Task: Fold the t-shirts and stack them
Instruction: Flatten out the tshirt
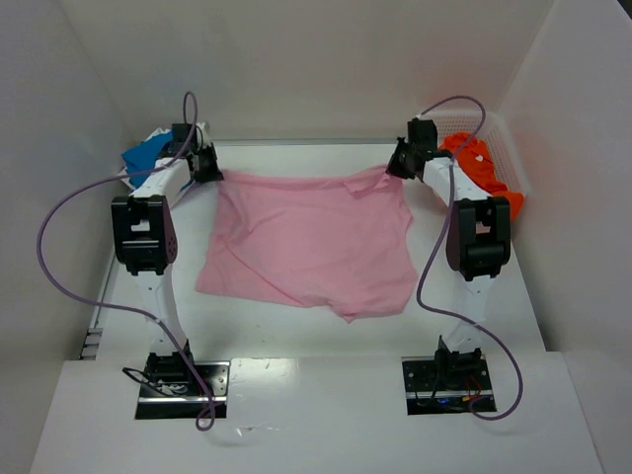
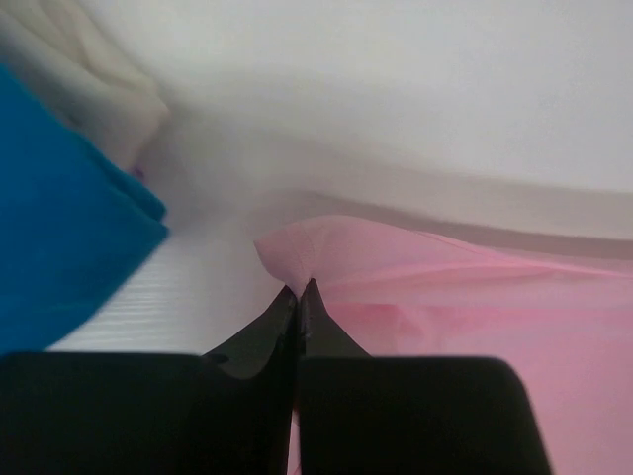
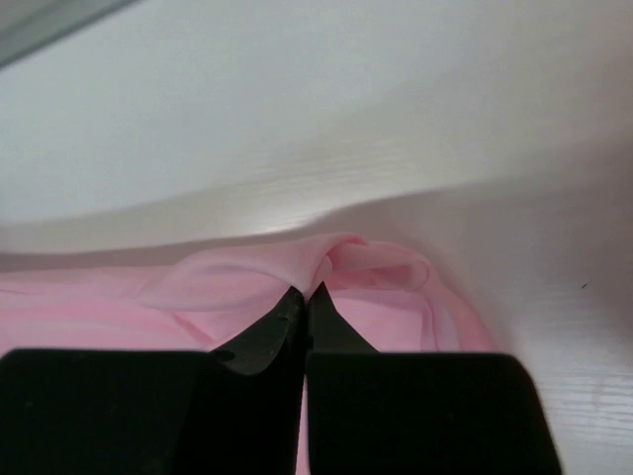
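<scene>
A light pink t-shirt (image 1: 311, 242) lies spread over the middle of the white table. My left gripper (image 1: 209, 170) is shut on its far left corner; in the left wrist view the black jaws (image 2: 299, 289) pinch a peak of pink t-shirt (image 2: 445, 287). My right gripper (image 1: 397, 163) is shut on the far right corner, where the pink t-shirt (image 3: 247, 287) bunches around the closed tips (image 3: 305, 291). A bright blue t-shirt (image 1: 145, 155) sits at the far left behind the left arm. The orange t-shirt (image 1: 482, 173) lies in the basket at the far right.
A white mesh basket (image 1: 499, 133) stands at the far right corner against the wall. White walls close in the table at the back and both sides. The blue t-shirt (image 2: 59, 218) fills the left of the left wrist view.
</scene>
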